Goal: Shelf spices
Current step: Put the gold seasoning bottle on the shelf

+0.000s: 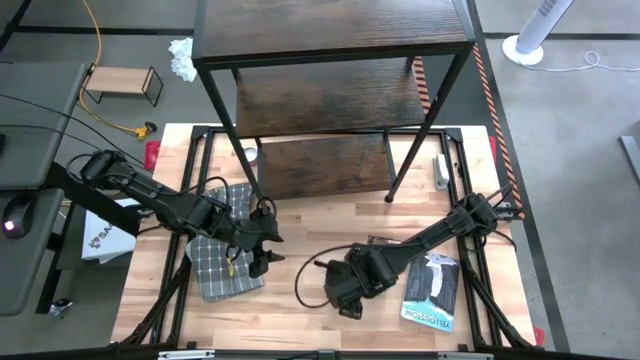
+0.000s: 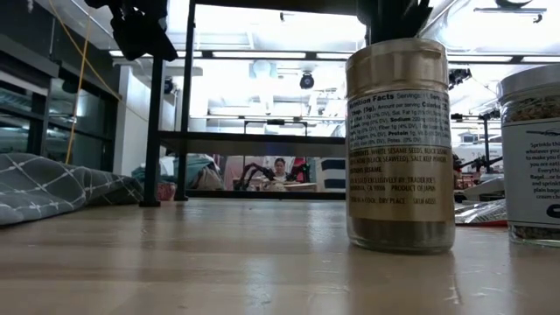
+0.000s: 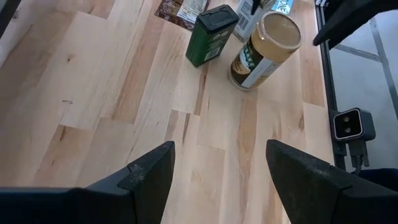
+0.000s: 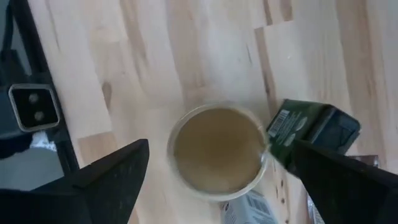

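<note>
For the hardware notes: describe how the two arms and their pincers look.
Both arms are dark, jointed and bulky, with black cables looping off them. The left pincer and the right pincer each end in two dark fingers; close up, the left fingers are flat, matte, wedge-shaped plates. No markings are visible.

Bare table (image 3: 124,93) lies open beside the jar (image 3: 264,50), crowded by a green tin (image 3: 210,36).

On my low view, the gold-lidded jar (image 2: 401,144) carries a "Nutrition Facts" panel; I read "SESAME SEEDS" and "PRODUCT OF JAPAN" below it.
</note>
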Available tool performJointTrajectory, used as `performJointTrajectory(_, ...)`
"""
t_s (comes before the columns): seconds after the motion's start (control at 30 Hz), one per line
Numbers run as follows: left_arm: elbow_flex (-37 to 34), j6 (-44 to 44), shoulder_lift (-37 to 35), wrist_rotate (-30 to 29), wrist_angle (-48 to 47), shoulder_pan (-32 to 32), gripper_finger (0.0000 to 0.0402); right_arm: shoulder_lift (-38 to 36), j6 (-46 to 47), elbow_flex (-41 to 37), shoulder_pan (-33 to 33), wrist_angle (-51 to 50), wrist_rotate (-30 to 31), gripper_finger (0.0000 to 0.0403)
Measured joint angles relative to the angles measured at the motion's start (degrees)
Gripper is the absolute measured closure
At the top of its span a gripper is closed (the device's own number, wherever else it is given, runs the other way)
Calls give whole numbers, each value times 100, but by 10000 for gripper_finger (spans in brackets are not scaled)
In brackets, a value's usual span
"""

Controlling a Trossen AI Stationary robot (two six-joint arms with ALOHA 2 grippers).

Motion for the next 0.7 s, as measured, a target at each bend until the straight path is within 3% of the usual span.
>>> performJointTrajectory(0.47,0,78,0,-109,-33,-2,154,44,45,2,83,52,381,15)
performJointTrajectory(0.7,-2,-79,0,6,93,-23,154,190,-102,9,126,52,228,17)
